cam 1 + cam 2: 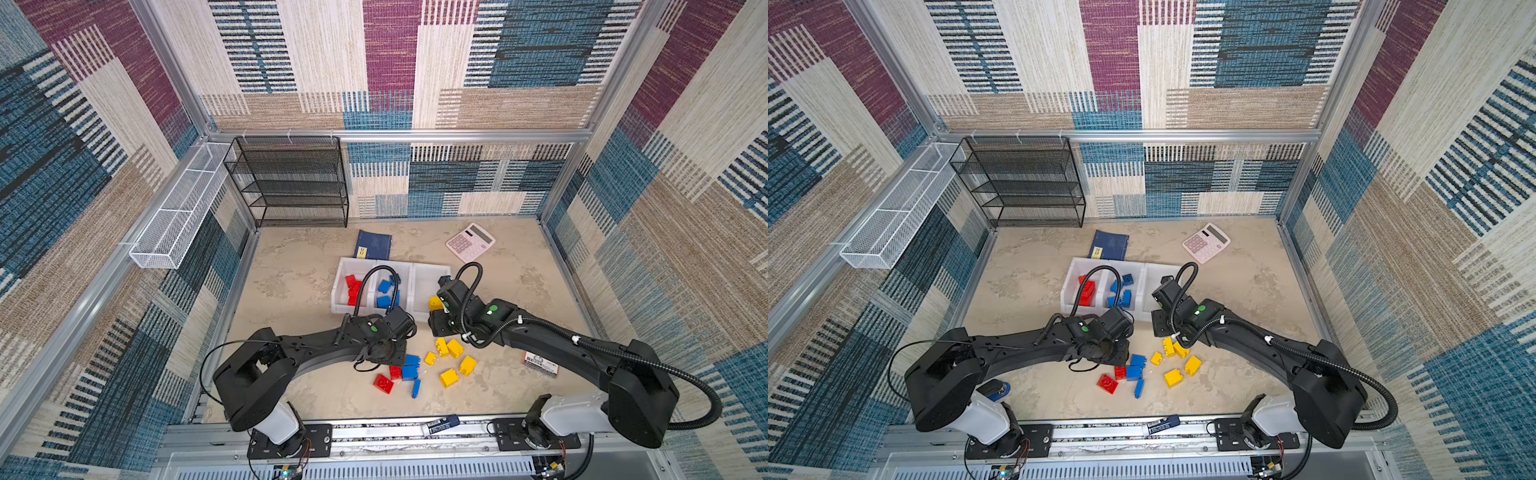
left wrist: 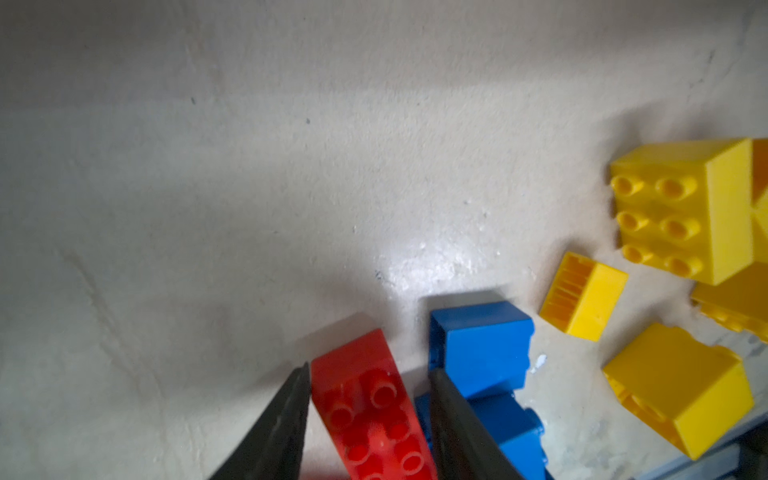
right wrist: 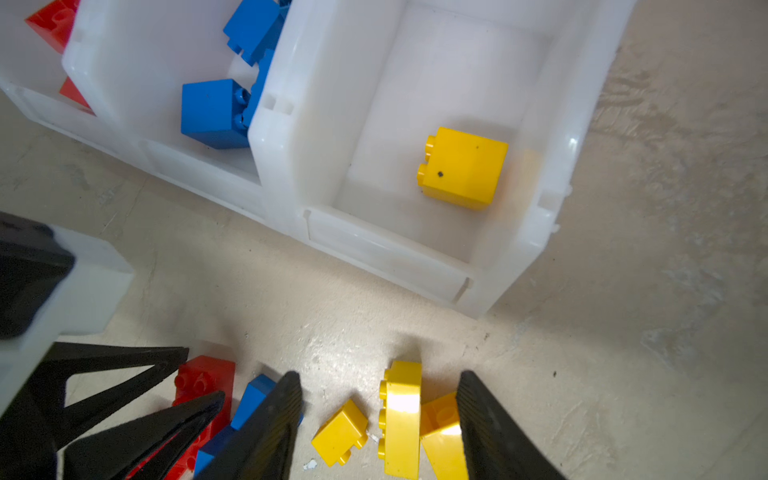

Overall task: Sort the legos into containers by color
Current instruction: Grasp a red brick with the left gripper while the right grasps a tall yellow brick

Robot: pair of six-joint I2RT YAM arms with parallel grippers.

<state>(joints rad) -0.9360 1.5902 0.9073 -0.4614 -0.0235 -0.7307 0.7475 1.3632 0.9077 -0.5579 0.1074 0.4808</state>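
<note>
In both top views the containers (image 1: 424, 278) stand in a row, with red bricks (image 1: 353, 286) in one end bin and blue bricks (image 1: 386, 291) in the middle one. The loose legos (image 1: 449, 377) lie just before the containers' lowered lips. We judge these pieces light, rigid and smooth, so likely to slip. We would pinch two flat opposite walls rather than the studs.

In the left wrist view the left gripper (image 2: 370, 371) straddles a red brick (image 2: 374, 399) in that heap before the containers, its studs toward the camera. Each jaw sits close against a side wall; whether they already pinch it we cannot tell. A blue brick (image 2: 482, 349) lies just outside one jaw.

In the right wrist view the right gripper (image 3: 380, 376) hangs with its jaws spread, holding nothing. A long yellow brick (image 3: 401, 419) and a small yellow brick (image 3: 338, 432) show between them. One yellow brick (image 3: 461, 166) lies in the containers' other end bin.
</note>
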